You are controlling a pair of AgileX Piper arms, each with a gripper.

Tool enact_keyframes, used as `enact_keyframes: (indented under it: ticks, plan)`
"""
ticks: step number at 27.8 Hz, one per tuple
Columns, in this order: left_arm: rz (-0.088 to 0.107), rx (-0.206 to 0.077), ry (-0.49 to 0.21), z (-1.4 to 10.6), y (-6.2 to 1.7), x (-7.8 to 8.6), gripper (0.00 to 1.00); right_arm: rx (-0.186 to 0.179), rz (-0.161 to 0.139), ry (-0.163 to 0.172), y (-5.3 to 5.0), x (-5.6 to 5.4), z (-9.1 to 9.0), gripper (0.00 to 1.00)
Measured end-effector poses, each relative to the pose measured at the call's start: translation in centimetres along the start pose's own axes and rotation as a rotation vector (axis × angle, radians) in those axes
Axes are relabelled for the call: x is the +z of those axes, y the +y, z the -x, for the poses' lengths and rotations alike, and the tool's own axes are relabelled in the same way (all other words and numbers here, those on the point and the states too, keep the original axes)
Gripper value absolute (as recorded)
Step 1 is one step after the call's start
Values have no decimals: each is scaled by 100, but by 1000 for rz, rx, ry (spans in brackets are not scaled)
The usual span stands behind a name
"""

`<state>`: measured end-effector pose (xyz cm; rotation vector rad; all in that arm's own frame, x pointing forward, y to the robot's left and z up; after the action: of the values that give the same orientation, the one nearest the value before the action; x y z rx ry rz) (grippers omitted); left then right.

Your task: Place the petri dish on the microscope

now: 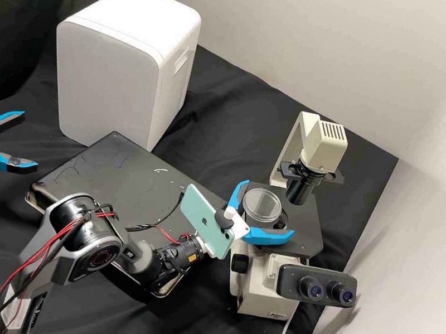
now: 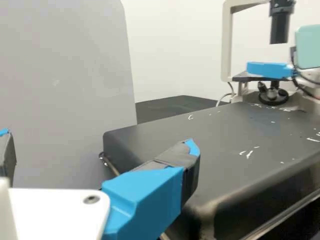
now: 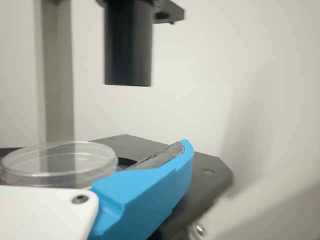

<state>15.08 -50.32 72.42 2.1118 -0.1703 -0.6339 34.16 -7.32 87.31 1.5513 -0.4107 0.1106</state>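
Observation:
The clear petri dish [image 1: 261, 204] lies flat on the black stage [image 1: 307, 228] of the white microscope [image 1: 262, 290], beneath its dark condenser tube [image 1: 298, 189]. My right gripper [image 1: 269, 207] is open around the dish, one blue finger on either side and a small gap to each. In the right wrist view the dish [image 3: 57, 162] rests on the stage beside my blue finger [image 3: 150, 185], under the tube [image 3: 127, 42]. My left gripper [image 1: 29, 138] hangs open and empty at the far left, above the bench; its fingers [image 2: 155, 192] point toward the large white box.
A large white box [image 1: 127, 58] stands at the back. A flat black tray [image 1: 117, 175] lies between it and the microscope, with the right arm stretched over its near corner. The microscope's eyepieces [image 1: 327, 289] jut toward the bench's front edge. A white wall closes off the right.

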Motion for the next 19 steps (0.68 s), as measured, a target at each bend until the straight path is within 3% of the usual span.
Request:
enact_keyframes:
  ticks: [2, 3, 5, 10, 14, 19]
  plan:
    - [-19, 1, 15, 7, -2, 1, 100, 9, -9, -15, 4, -1, 38, 100]
    - [-22, 2, 18, 10, 0, 5, 100, 15, -19, -10, 4, 1, 53, 100]
    - [-26, 8, 25, 17, 9, 12, 100, 28, -66, 9, 6, -4, 66, 100]
    - [-46, 8, 28, 22, 7, 26, 100, 36, -115, 18, -6, 13, 91, 100]
    - [-42, 25, 25, 33, 38, 29, 100, 41, -120, 24, -5, 11, 93, 100]
    - [-34, 24, 36, 35, 36, 26, 100, 43, -120, 25, -8, 14, 93, 100]
